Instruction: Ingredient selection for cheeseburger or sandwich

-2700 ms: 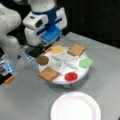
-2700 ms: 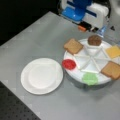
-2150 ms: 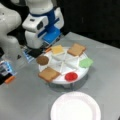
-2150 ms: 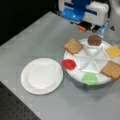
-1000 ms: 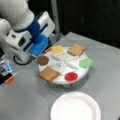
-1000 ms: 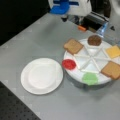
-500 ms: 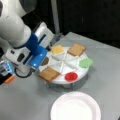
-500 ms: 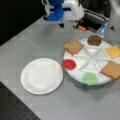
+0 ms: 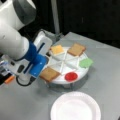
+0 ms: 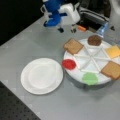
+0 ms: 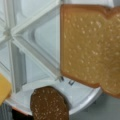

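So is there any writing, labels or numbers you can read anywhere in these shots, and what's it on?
Nothing can be read.
Small dark marks on the white tray, between the toast and the patty in the wrist view: too blurred to read.
The paper plate and the gripper show no text.

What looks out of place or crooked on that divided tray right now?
Little stands out. One toast square sticks out past the rim of the divided tray, near the hand. The white plate holds nothing yet.
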You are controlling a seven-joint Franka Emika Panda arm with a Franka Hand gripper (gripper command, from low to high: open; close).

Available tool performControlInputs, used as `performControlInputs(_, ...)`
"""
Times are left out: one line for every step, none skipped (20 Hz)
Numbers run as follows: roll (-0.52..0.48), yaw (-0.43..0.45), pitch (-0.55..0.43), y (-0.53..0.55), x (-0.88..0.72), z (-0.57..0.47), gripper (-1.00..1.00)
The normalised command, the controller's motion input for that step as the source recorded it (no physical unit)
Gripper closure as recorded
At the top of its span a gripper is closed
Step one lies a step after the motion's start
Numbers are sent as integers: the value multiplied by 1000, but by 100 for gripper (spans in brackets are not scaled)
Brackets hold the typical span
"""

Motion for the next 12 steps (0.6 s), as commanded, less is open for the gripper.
performControlInputs(410, 64, 99, -284, 141, -103, -100)
performControlInputs(392, 62, 97, -272, 151, -101, -100)
performControlInputs(377, 58, 95, -264, 150, -112, -100)
performControlInputs(375, 61, 90, -252, 146, -137, -100)
performControlInputs(371, 61, 84, -232, 140, -167, -100)
performControlInputs(343, 64, 96, -207, 137, -199, -100)
performControlInputs(337, 64, 104, -181, 132, -222, -100)
performControlInputs(353, 57, 96, -170, 122, -241, -100)
performControlInputs(403, 49, 76, -175, 106, -259, -100)
performControlInputs(428, 39, 68, -193, 90, -267, -100)
performControlInputs(427, 36, 56, -207, 82, -249, -100)
performControlInputs(437, 17, 50, -226, 82, -254, -100)
